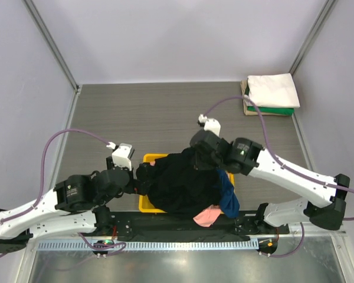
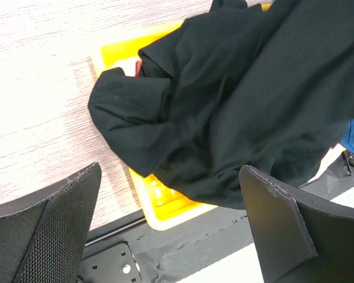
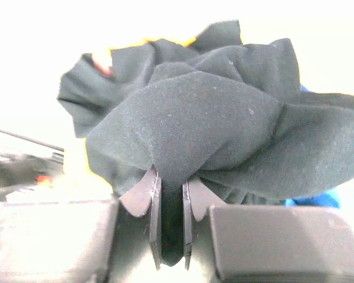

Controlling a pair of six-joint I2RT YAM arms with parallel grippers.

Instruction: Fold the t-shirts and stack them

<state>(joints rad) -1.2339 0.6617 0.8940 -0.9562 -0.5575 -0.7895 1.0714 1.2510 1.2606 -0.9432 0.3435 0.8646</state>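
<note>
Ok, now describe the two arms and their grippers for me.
Both the left arm and right arm have white link shells with bulky black joints. A lilac cable loops to a white camera block at each wrist. The left gripper and right gripper have flat black fingers; mesh texture shows on the left's.

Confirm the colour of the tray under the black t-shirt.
Yellow. The tray shows best in the left wrist view, mostly covered by the black t-shirt.
</note>
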